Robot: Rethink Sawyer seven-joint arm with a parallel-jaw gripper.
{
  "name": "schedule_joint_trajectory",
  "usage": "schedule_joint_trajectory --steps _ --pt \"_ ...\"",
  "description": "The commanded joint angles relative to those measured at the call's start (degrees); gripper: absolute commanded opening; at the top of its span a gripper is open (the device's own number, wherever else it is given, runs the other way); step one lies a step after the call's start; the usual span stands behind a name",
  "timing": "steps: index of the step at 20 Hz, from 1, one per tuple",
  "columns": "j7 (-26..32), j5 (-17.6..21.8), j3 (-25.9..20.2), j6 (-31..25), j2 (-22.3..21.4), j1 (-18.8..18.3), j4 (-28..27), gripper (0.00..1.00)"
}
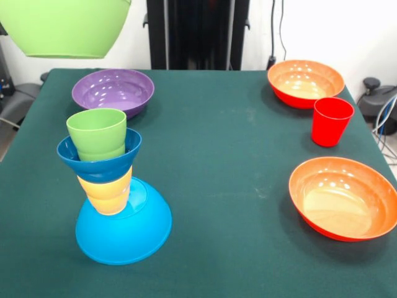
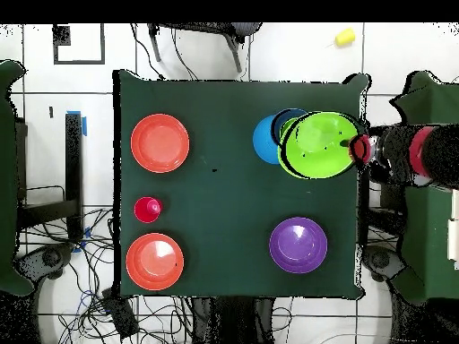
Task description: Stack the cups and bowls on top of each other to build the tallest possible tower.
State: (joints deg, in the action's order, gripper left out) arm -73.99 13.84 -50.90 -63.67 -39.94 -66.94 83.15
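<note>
The tower stands on an upturned light-blue bowl [image 1: 124, 231] [image 2: 264, 139]. On it sit stacked yellow cups [image 1: 107, 191], a small dark-blue bowl [image 1: 99, 160] and a green cup [image 1: 97, 133], and the pile leans a little. A green bowl [image 1: 65, 26] [image 2: 316, 145] hangs high in the air above the tower. In the overhead view my gripper [image 2: 359, 149] is shut on this bowl's rim on the side towards the table's edge. The front view does not show the gripper. In the overhead view the green bowl hides most of the tower.
A purple bowl [image 1: 113, 90] [image 2: 298, 245] lies behind the tower. On the other half of the table [image 1: 217, 161] lie two orange bowls [image 1: 305, 82] [image 1: 344, 197] with a red cup [image 1: 331, 121] [image 2: 147, 210] between them.
</note>
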Motion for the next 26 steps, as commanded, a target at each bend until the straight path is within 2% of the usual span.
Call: schedule_joint_trajectory --steps 1,7,12,17,26 --pt "6.74 2.53 -1.32 3.37 1.96 3.26 3.55 0.00" --pt "3.35 6.17 0.85 7.21 -0.83 5.64 5.61 0.00" --pt "-0.75 7.46 1.48 11.59 -4.94 6.98 10.83 0.00" --pt "-4.93 9.40 3.40 16.54 -8.05 10.03 15.07 0.00" --pt "-9.38 7.02 5.95 20.80 -11.02 14.99 19.00 0.00"
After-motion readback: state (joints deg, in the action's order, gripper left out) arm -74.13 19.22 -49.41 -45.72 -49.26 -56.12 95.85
